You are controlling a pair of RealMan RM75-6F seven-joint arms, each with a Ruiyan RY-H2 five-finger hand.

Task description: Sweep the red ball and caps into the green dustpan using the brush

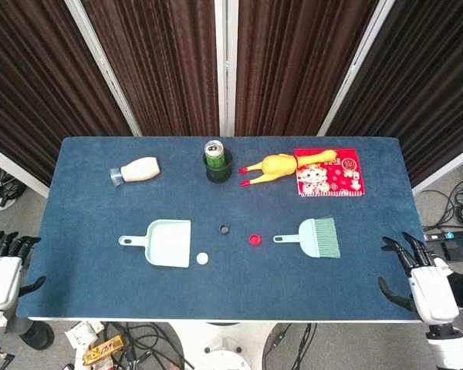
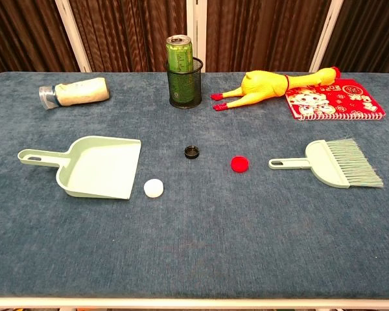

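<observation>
A pale green dustpan [image 1: 168, 242] [image 2: 100, 166] lies left of centre, handle pointing left and mouth facing right. A white cap [image 1: 202, 258] [image 2: 153, 188] sits just off its front right corner. A black cap [image 1: 224, 229] [image 2: 192, 152] and a red cap [image 1: 255, 240] [image 2: 239, 164] lie between the dustpan and a pale green brush [image 1: 318, 237] [image 2: 334, 163]. The brush's handle points left. My left hand [image 1: 4, 274] hangs open off the table's left edge. My right hand [image 1: 418, 279] is open at the front right corner. Neither hand shows in the chest view.
Along the back stand a green can in a black mesh cup [image 1: 217, 162] [image 2: 183, 73], a yellow rubber chicken [image 1: 282, 166] [image 2: 266, 85], a red patterned booklet [image 1: 329, 174] [image 2: 330, 100] and a toppled bottle [image 1: 136, 171] [image 2: 74, 92]. The blue table [image 1: 231, 297] ends at its front edge.
</observation>
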